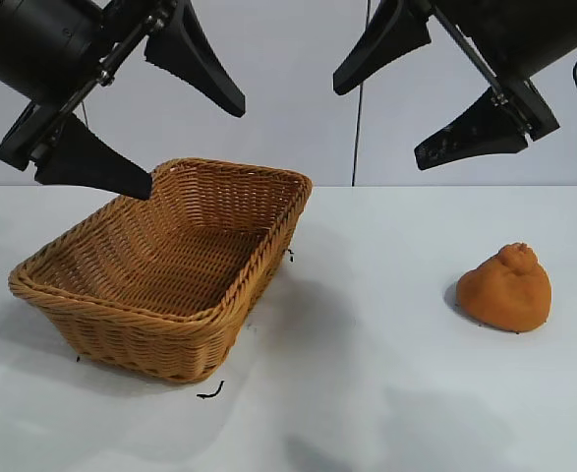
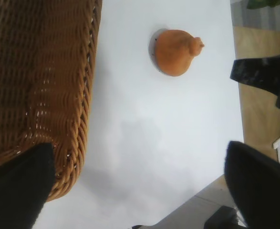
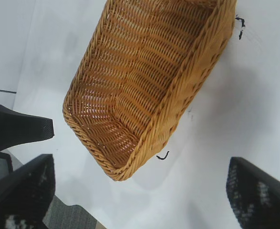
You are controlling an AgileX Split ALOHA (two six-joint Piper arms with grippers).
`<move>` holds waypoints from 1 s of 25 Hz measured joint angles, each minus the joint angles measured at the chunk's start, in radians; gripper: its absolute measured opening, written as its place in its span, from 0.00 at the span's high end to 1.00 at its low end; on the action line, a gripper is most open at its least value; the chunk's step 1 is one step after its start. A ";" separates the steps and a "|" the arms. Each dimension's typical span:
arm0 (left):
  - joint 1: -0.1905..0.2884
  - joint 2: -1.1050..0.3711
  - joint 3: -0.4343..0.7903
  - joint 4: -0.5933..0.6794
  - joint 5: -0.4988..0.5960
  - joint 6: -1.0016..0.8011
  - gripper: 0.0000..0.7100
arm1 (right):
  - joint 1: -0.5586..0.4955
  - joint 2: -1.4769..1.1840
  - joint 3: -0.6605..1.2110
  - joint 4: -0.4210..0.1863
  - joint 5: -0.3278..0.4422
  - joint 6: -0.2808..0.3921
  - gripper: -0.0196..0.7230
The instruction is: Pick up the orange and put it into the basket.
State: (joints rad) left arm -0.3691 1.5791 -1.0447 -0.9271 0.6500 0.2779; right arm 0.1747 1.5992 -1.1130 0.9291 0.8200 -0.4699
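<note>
The orange (image 1: 505, 287), lumpy with a knobby top, lies on the white table at the right; it also shows in the left wrist view (image 2: 176, 51). The wicker basket (image 1: 121, 313) stands empty at the left, and shows in the left wrist view (image 2: 80, 109) and right wrist view (image 3: 187, 95). My left gripper (image 1: 195, 143) hangs open and empty high above the basket's far side. My right gripper (image 1: 378, 116) hangs open and empty high above the table's middle, up and to the left of the orange.
Small black marks (image 1: 209, 392) lie on the table (image 1: 367, 374) round the basket's corners. In the wrist views the table's edge and floor show beyond it (image 2: 254, 124).
</note>
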 joint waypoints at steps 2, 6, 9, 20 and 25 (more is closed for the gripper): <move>0.000 0.000 0.000 0.000 0.000 0.000 0.02 | 0.000 0.000 0.000 0.000 0.000 0.000 0.04; 0.000 0.000 0.000 -0.007 -0.001 0.000 0.02 | 0.000 0.000 0.000 0.000 -0.001 0.000 0.04; 0.000 0.000 0.000 -0.017 -0.001 -0.001 0.02 | 0.000 0.000 0.000 0.000 -0.001 0.000 0.04; 0.000 -0.104 0.000 0.103 0.014 -0.250 0.02 | 0.000 0.000 0.000 -0.003 -0.015 0.000 0.04; -0.024 -0.172 0.000 0.294 0.048 -0.533 0.02 | 0.000 0.000 0.000 -0.003 -0.019 0.000 0.04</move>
State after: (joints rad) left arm -0.3933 1.4073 -1.0447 -0.6330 0.6984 -0.2553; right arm 0.1747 1.5992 -1.1130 0.9259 0.8005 -0.4699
